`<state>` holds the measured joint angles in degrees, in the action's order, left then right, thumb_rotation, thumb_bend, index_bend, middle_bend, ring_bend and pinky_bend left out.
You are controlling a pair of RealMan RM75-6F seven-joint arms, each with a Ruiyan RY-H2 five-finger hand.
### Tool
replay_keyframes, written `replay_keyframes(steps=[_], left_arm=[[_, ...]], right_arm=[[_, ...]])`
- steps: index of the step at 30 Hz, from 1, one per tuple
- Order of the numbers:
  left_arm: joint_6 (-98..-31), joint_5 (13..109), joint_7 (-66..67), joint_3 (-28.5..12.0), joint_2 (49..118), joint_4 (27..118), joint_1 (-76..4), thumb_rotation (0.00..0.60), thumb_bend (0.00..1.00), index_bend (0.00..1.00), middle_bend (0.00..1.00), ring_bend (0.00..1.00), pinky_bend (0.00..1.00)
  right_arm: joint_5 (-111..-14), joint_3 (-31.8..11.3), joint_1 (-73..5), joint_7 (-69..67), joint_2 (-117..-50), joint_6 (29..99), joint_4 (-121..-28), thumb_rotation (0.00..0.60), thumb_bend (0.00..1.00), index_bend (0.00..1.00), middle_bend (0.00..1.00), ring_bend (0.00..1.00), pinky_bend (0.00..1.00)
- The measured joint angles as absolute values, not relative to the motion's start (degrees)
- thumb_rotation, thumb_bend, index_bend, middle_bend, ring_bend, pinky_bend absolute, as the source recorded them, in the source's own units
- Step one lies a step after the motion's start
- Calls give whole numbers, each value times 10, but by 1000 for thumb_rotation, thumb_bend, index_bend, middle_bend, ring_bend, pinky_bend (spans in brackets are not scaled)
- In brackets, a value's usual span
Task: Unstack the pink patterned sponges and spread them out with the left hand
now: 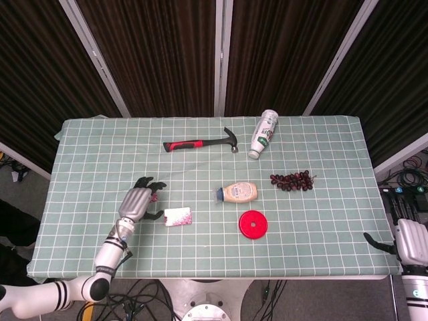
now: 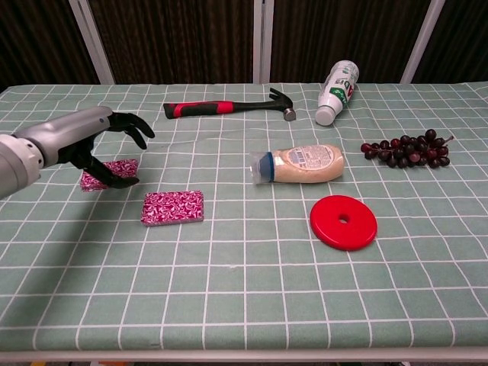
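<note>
Partly hidden under my left hand (image 2: 97, 145), one pink patterned flat sponge (image 2: 111, 171) lies apart from the other (image 2: 173, 207); fingers spread, holding nothing.

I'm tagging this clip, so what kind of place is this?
Probably a robot test or lab setup: a table under a green checked cloth, dark curtains behind, loose cables on the floor, and unrelated items like a hammer and fake grapes.

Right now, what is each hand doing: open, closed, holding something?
Left hand: open, fingers spread above a pink sponge.
Right hand: at the frame edge, open, holding nothing.
</note>
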<state>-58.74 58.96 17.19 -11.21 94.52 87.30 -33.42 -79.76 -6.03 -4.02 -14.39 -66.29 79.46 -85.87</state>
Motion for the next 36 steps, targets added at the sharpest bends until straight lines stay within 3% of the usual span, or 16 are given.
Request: replay_keyframes(steps=[10,36], left_arm=[[-651,590,250,-85,992,905,-333,600,229,209,260,55,17],[-644,589,262,-72,1059,853,-335,600,226,209,232,43,17]], right_arm=[[-794,-60,-37,-160,-664,794,-846,600,90,0,0,0,0],[-792,-59,-35,-166,-665,792,-839,600,90,0,0,0,0]])
